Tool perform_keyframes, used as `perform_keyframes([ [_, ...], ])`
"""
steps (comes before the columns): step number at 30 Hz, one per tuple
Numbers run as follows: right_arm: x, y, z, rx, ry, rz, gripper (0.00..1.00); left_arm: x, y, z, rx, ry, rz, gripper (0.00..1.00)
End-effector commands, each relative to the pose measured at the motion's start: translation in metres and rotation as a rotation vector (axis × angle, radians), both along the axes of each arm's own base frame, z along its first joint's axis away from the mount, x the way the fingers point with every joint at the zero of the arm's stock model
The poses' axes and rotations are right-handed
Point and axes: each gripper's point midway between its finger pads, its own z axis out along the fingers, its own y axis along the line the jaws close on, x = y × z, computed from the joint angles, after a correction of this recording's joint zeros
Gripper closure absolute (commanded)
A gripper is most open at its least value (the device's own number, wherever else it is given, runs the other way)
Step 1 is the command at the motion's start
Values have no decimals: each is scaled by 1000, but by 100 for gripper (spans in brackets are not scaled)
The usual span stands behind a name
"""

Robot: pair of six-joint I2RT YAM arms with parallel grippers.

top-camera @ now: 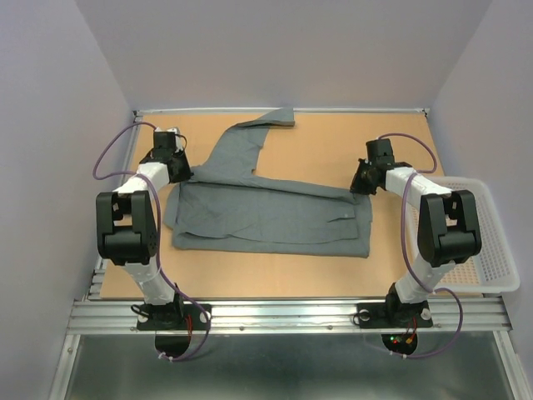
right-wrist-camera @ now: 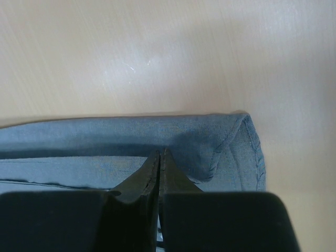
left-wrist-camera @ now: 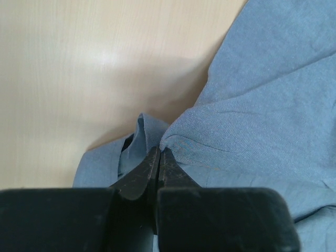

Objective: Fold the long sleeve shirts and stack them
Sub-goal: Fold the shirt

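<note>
Left gripper [left-wrist-camera: 159, 152]: jaws pressed together, with a pucker of grey cloth drawn up to the tips. We read this as a pinch on the long sleeve shirt [top-camera: 275, 217]. Right gripper [right-wrist-camera: 160, 153]: jaws likewise together, tips over a folded corner with a stitched hem. The cloth there lies flat, so we cannot tell whether any of it is caught between them.

The shirt lies mid-table [top-camera: 333, 142] between the two arms, doubled into a long band. One sleeve [top-camera: 254, 137] runs out toward the far edge. The left gripper is at the band's left end near the sleeve root, the right gripper at its right end. A white mesh basket [top-camera: 491, 250] sits off the table's right side, apart from the shirt.

Handling, as we judge it: light, limp and thin, with no stiffness of its own — it will sag between two holds and drag along the wood. A single layer could slip from such narrow tips. Better holds are the doubled places — hem, cuff, collar, seam — taken at two corners of one edge so the fold line stays straight.
</note>
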Motion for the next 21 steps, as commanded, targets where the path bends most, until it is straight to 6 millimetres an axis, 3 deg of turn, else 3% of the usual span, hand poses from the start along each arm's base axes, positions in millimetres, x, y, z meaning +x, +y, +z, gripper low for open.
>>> perform_keyframes([
  [1, 7, -5, 5, 2, -47, -31, 95, 3, 13, 12, 25, -53, 65, 93],
  [9, 7, 1, 13, 29, -64, -1, 77, -6, 10, 16, 2, -48, 87, 82],
  [16, -2, 0, 18, 34, -74, -5, 71, -32, 3, 2, -40, 0, 92, 81],
  [20, 6, 5, 43, 45, -140, 39, 64, -45, -1, 24, -46, -56, 69, 75],
  [21, 7, 11, 48, 59, -150, 71, 60, -49, -3, 42, -50, -102, 58, 60],
])
